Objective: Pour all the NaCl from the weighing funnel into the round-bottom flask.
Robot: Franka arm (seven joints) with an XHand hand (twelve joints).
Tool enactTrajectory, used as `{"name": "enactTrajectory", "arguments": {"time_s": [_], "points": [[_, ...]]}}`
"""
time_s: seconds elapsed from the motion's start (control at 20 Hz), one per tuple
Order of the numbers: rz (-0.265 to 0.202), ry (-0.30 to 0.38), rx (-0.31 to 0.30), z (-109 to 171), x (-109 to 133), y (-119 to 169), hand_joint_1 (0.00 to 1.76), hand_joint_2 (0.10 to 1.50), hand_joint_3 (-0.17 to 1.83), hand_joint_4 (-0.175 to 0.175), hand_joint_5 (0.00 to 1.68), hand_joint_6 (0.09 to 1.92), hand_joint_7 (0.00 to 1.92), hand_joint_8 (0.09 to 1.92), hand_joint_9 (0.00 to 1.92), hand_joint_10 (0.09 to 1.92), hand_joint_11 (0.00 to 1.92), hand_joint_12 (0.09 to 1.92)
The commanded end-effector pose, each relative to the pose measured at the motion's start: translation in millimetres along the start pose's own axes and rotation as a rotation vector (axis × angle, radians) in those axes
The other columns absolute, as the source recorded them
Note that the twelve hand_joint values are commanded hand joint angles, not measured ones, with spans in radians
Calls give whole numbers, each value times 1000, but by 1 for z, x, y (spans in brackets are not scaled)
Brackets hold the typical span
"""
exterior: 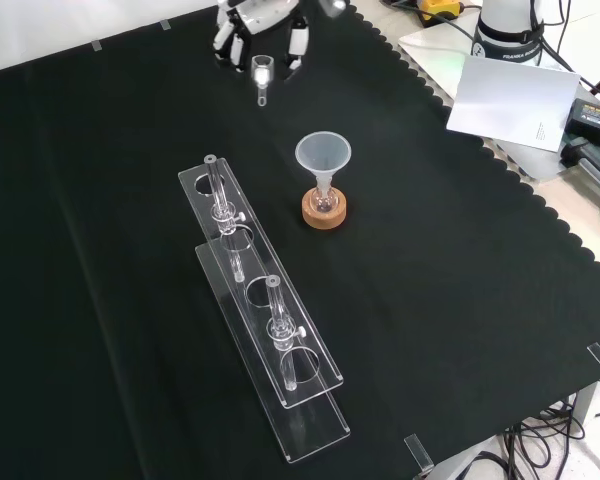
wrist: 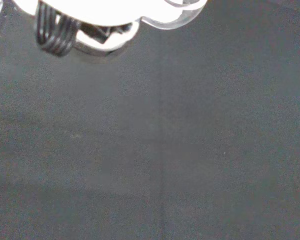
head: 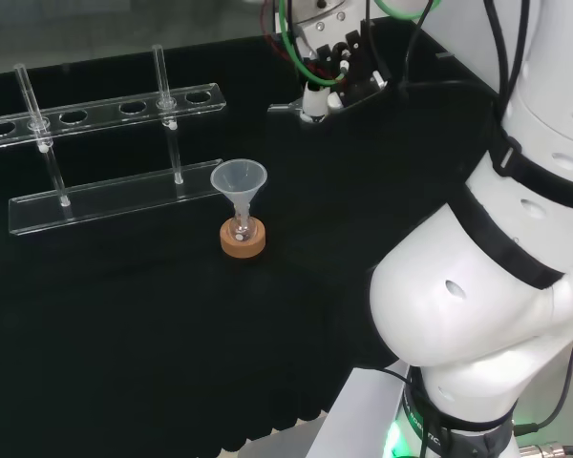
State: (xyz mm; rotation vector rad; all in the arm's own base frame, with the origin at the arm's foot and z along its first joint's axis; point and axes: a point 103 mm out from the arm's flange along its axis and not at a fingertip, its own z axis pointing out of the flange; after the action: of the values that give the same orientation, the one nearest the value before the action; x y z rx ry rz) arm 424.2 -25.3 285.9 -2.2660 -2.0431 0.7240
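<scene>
A small round-bottom flask stands on a cork ring in the middle of the cloth, with a clear funnel seated in its neck. At the cloth's far edge in the front view, the clear weighing funnel hangs in the hand's grip, above the cloth. The fingers hang down on either side of it, closed on the funnel. What the weighing funnel holds is too small to make out.
A clear two-tier rack with two glass tubes stands left of the flask in both the head and front views. The arm's white links stand at the right of the head view. Papers and cables lie beyond the cloth.
</scene>
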Motion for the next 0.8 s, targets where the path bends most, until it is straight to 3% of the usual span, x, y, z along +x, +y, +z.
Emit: {"name": "enactTrajectory", "arguments": {"time_s": [0.05,0.8], "points": [[-18,-78,15,-3,31,-32,1137,701,511,175,1368,437,649,682,1091,250,978,931],[-20,-107,55,7,53,-53,1137,702,513,175,1364,446,659,683,1107,247,984,930]]}}
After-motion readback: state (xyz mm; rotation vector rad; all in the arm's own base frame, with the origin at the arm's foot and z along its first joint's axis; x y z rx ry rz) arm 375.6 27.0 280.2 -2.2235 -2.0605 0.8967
